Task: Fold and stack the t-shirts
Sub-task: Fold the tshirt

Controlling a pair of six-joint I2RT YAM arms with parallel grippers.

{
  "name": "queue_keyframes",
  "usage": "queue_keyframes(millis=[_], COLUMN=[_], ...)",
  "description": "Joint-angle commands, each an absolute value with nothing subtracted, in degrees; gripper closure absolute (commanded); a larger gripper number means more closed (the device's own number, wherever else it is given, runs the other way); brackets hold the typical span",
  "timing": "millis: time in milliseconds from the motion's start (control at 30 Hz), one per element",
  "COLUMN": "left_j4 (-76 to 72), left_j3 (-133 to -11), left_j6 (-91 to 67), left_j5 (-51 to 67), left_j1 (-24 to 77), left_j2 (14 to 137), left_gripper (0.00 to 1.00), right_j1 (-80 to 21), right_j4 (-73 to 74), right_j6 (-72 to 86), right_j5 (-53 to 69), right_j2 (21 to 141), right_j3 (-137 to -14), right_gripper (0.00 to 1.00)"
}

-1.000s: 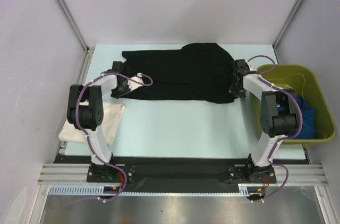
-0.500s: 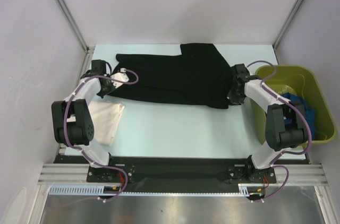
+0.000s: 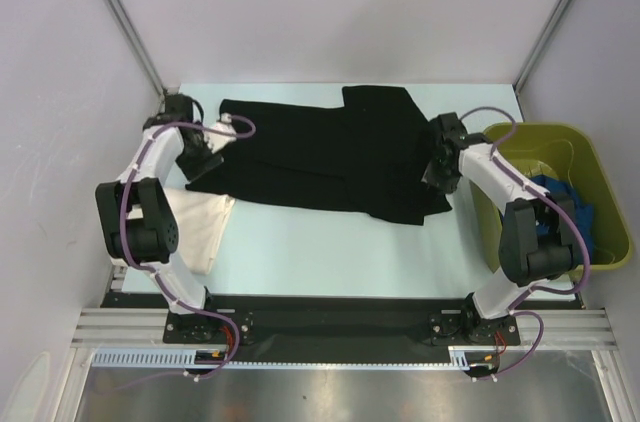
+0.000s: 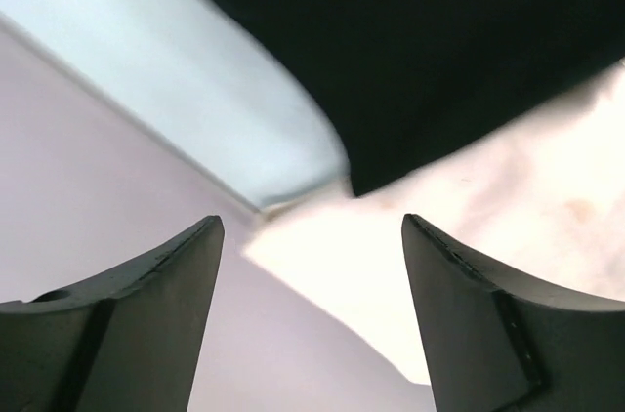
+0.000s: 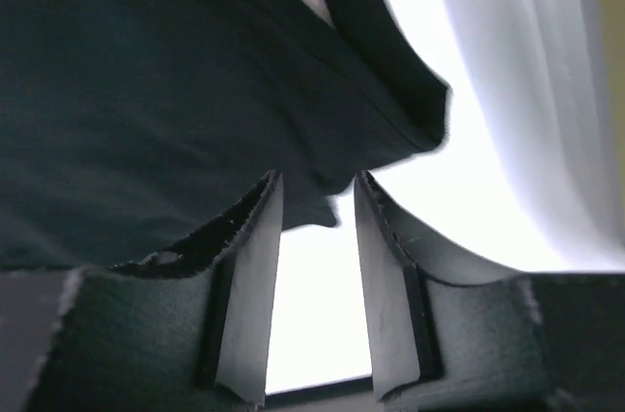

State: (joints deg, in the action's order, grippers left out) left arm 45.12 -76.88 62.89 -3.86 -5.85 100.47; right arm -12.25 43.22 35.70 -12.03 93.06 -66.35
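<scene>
The black t-shirt (image 3: 330, 147) lies spread across the back of the table. My left gripper (image 3: 203, 155) hovers at its left end, open wide with nothing between the fingers (image 4: 312, 222). Beyond those fingers I see a corner of the black t-shirt (image 4: 439, 41) overlapping the cream t-shirt (image 4: 508, 197). My right gripper (image 3: 436, 168) sits at the shirt's right edge, open (image 5: 317, 178), and the black cloth (image 5: 146, 70) lies on the table below its fingertips. The cream t-shirt (image 3: 195, 227) lies folded at the near left. The blue t-shirt (image 3: 565, 207) is in the bin.
An olive-green bin (image 3: 600, 167) stands at the right of the table, close to my right arm. Lilac walls and metal frame posts (image 3: 130, 37) close in the left, back and right. A black rail (image 3: 330, 317) runs along the near edge.
Both grippers have opened and let go of the black t-shirt, which now lies flatter and lower on the table. My left gripper has swung back towards the far left corner.
</scene>
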Motion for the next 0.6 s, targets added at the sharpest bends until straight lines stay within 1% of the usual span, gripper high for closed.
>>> queue_keyframes(millis=[0, 33, 100, 167, 200, 233, 367, 567], left_j4=[49.5, 49.8, 48.7, 43.7, 42.6, 42.1, 41.7, 38.4], left_j3=[-86.4, -90.0, -92.6, -94.3, -95.1, -97.1, -101.4, -101.8], left_j6=[58.6, 57.3, 53.0, 49.8, 47.2, 46.2, 42.3, 38.0], left_j5=[4.5, 5.7, 6.9, 3.5, 2.7, 1.9, 0.2, 0.2], left_j1=[-7.3, -7.6, -7.9, -7.8, -7.7, -7.6, -5.7, -5.5], left_j2=[101.0, 103.2, 105.5, 109.6, 111.3, 112.7, 119.7, 122.7], left_gripper=[0.20, 0.20, 0.23, 0.27, 0.30, 0.31, 0.28, 0.27], right_j1=[-12.2, -12.0, -11.0, -9.0, -8.5, -8.3, -7.3, -7.3], right_j4=[42.3, 41.9, 39.6, 37.7, 37.1, 36.7, 35.2, 34.8], right_j6=[30.4, 29.6, 27.3, 26.4, 25.8, 24.7, 22.7, 21.5], right_j5=[-10.2, -9.4, -7.7, -2.8, -0.6, -0.5, 2.6, 4.1], right_j2=[90.9, 91.7, 93.2, 96.4, 97.5, 99.8, 104.6, 109.9], right_j3=[-73.6, -74.5, -76.2, -77.9, -78.5, -79.1, -81.5, -83.5], right_gripper=[0.62, 0.64, 0.65, 0.65, 0.64, 0.64, 0.59, 0.60])
